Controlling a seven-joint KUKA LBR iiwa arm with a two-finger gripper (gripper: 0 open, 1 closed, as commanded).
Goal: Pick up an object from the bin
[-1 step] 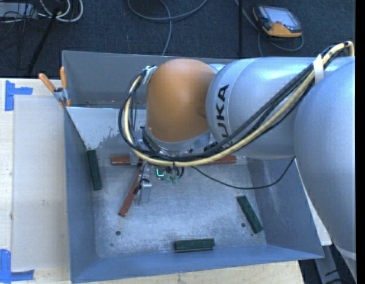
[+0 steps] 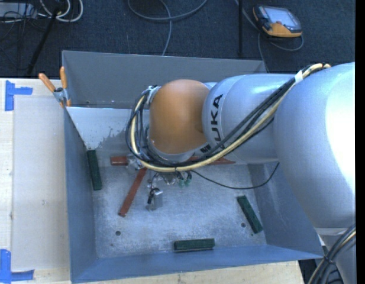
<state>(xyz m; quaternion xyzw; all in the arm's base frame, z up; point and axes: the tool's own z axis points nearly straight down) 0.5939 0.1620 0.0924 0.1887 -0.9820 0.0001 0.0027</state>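
Closest to the lens is my silver arm (image 2: 300, 135), reaching in from the right. Black and yellow cables (image 2: 253, 120) run along it to the orange cover (image 2: 176, 114) at my wrist. Below that cover my gripper (image 2: 154, 199) hangs low over the speckled floor of the grey bin (image 2: 170, 70), a little left of the bin's middle. Whether it is released or clenched I cannot tell from this angle.

Just beside it, on its left, lies a reddish-brown stick (image 2: 131, 195), slanting from upper right down to lower left. I cannot tell whether my gripper touches it. A short brown piece (image 2: 118, 160) lies flat on the floor a little above the stick's upper end, partly under my wrist cables.

Three other things lie well apart from me. One dark green bar (image 2: 94, 170) lies along the left wall. A second green bar (image 2: 194, 245) rests flat by the near wall. A third green bar (image 2: 249, 213) lies tilted toward the bin's right side, below my arm.
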